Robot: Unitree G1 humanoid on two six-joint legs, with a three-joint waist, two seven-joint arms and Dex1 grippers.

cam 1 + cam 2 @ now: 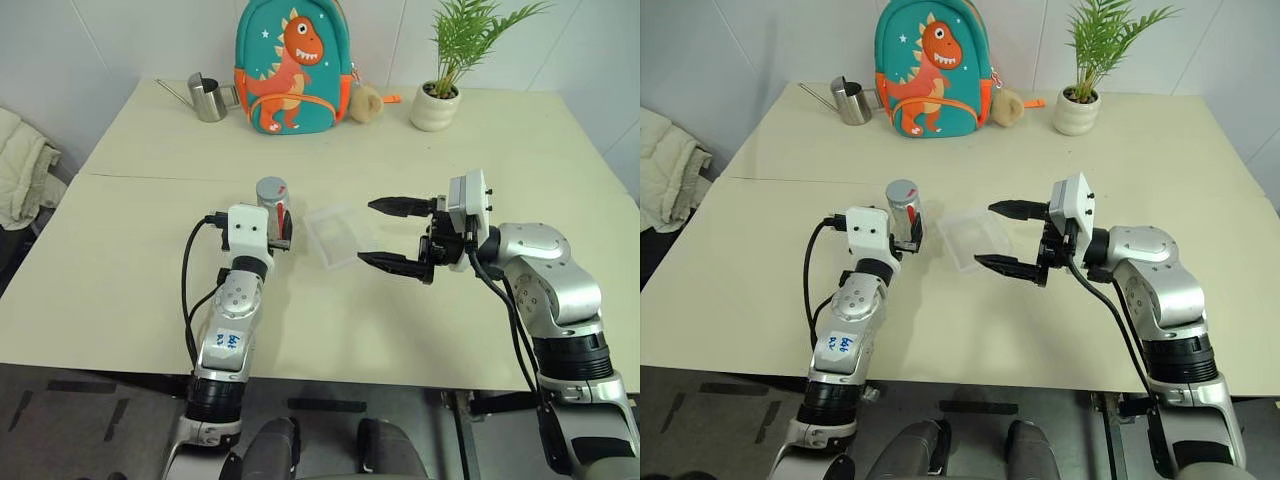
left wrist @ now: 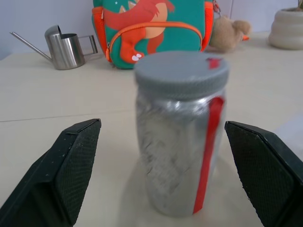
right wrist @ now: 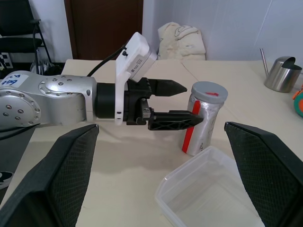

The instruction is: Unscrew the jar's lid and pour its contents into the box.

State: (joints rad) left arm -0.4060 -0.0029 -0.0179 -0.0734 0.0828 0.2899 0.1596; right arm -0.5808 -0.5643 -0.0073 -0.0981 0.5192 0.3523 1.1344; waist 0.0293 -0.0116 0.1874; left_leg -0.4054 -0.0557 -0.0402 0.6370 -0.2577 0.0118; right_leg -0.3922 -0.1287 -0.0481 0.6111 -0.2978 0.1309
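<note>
Silvery-grey and upright on the table [image 1: 120,280], the jar [image 2: 179,142] stands between the wide-open fingers of the left claw [image 3: 176,103], lid [image 2: 181,72] on. Close squarely on the body below the cap (not the cap), while the right claw [image 1: 392,235], also wide, waits over the empty box [image 1: 338,234].
</note>
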